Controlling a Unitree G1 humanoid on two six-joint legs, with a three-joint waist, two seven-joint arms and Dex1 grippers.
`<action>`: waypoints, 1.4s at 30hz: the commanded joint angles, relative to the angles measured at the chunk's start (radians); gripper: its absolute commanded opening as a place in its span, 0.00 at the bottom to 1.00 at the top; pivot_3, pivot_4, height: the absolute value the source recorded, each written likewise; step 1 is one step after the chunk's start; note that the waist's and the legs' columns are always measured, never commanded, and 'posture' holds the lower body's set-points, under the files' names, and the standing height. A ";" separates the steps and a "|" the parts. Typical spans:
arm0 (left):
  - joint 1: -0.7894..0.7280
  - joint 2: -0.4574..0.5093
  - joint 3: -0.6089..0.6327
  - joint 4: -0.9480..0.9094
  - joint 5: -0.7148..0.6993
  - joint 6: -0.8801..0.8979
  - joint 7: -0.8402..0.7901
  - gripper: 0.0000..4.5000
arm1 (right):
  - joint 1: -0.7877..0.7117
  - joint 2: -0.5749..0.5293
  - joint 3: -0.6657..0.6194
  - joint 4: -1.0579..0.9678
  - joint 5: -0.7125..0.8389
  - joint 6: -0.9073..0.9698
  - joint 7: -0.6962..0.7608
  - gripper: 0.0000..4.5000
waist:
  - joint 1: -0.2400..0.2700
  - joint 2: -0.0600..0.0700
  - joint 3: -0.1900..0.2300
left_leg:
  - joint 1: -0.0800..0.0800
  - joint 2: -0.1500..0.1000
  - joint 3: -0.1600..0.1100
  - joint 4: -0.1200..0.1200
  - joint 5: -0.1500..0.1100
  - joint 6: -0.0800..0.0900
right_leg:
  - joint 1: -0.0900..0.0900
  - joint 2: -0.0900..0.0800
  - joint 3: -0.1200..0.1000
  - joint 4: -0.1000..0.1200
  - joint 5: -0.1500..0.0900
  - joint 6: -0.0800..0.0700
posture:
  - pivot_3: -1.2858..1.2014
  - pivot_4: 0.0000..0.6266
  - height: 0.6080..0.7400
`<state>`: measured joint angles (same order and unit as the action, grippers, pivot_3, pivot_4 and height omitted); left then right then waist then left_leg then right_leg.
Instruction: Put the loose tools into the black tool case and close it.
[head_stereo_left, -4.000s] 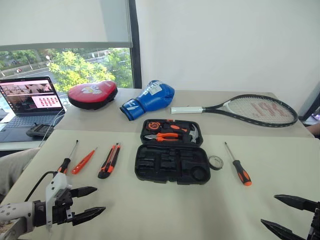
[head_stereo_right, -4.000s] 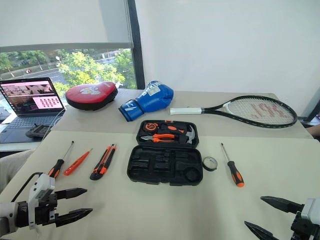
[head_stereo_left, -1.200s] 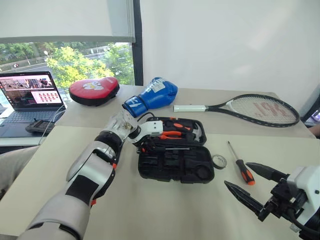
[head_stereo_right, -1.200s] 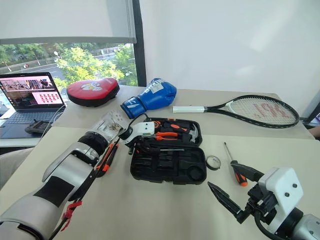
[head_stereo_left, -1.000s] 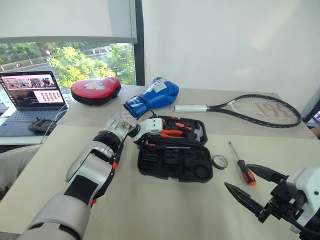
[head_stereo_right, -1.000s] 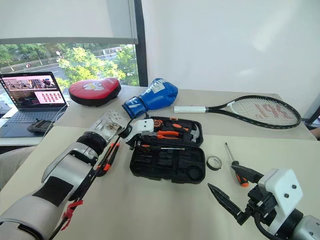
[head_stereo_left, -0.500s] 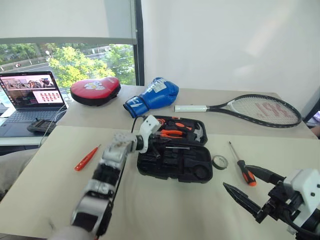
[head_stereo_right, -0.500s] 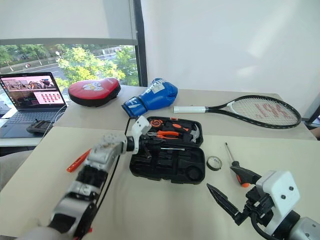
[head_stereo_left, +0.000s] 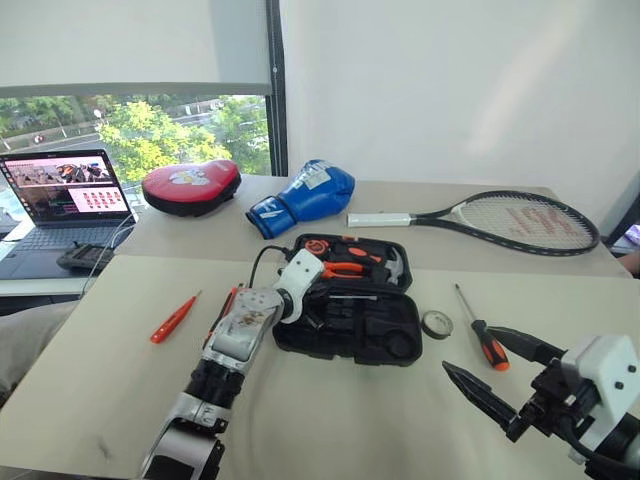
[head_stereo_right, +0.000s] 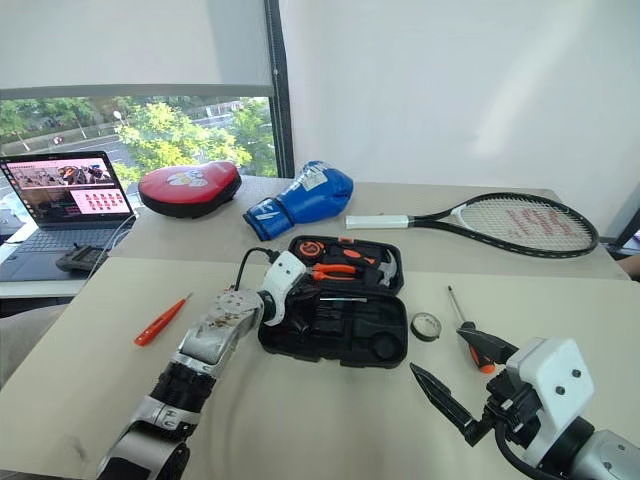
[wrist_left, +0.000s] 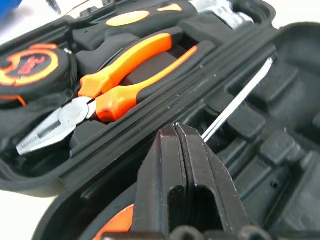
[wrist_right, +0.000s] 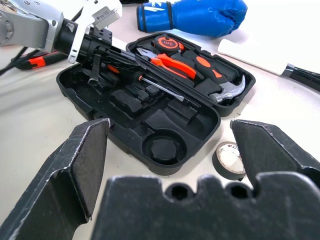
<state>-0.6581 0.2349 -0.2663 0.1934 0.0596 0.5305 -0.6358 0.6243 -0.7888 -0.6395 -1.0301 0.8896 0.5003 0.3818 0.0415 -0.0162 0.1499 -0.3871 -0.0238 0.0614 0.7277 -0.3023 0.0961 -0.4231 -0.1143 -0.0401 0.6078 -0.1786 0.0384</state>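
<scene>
Left gripper (wrist_left: 175, 131): closed, fingers pressed flat together with nothing between them. It hangs low over the near left part of the black tool case (head_stereo_left: 345, 354).
Change, left gripper: a second ago it was part open over the case; now it is shut and empty.
Change, tools: one black-and-orange screwdriver (wrist_right: 161, 90) has left the desk at my left. It now lies in the base half of the case, along the hinge ridge, its steel shaft just past my fingertips.
Seating: I cannot tell whether that screwdriver sits in its moulded slot or only rests across the ridges.
Right gripper (head_stereo_left: 468, 350): wide open, empty, held off the desk at the near right, as it was a second ago.
Case: open flat at mid desk. The lid half holds the orange-handled pliers (wrist_left: 125, 75) and other fitted tools, untouched.
Outstanding, left side: slim orange screwdriver (head_stereo_left: 174, 318) on the desk, well apart from the case; utility knife (wrist_right: 35, 61) beside my left arm, partly hidden by it.
Outstanding, right side: small roll (head_stereo_left: 434, 323) just beside the case; second black-and-orange screwdriver (head_stereo_left: 482, 338) near it, close to my right gripper.
Meaning for the task: in my judgement one tool of five is delivered, four remain, and the lid is not yet closed.
Risk: a screwdriver lying proud near the hinge could stop the lid closing; it may need a nudge.
</scene>
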 joint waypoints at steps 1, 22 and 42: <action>0.031 0.027 -0.136 0.135 0.076 -0.105 -0.062 0.02 | -0.006 -0.023 -0.009 -0.017 0.014 -0.010 -0.019 1.00 | 0.002 0.001 -0.005 | 0.001 0.000 0.000 0.000 -0.001 0.001 | 0.001 0.000 0.000 0.000 -0.001 0.000 | 0.52 0.24 1.00; -0.026 0.027 0.184 0.000 -0.378 -0.107 -0.269 0.02 | -0.307 -0.087 0.103 0.063 0.009 0.219 -0.194 1.00 | -0.005 -0.007 -0.013 | -0.009 0.000 0.000 0.001 0.000 -0.003 | -0.007 -0.008 -0.003 -0.006 -0.001 0.002 | 0.52 0.24 1.00; 0.237 0.564 0.406 -0.811 -0.989 0.504 -0.367 0.98 | -1.073 -0.198 0.517 0.884 -0.038 0.877 -0.198 1.00 | -0.028 -0.003 -0.007 | -0.012 -0.001 0.002 -0.001 0.004 -0.010 | -0.014 0.002 0.001 0.001 -0.005 -0.007 | 0.52 0.24 1.00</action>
<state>-0.4196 0.7918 0.1188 -0.5815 -0.8939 1.0306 -1.0219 -0.4211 -0.9797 -0.1563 -0.1776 0.8932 1.3652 0.1518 0.0137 -0.0191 0.1426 -0.3997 -0.0246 0.0629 0.7263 -0.2985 0.0863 -0.4367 -0.1120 -0.0400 0.6083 -0.1834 0.0317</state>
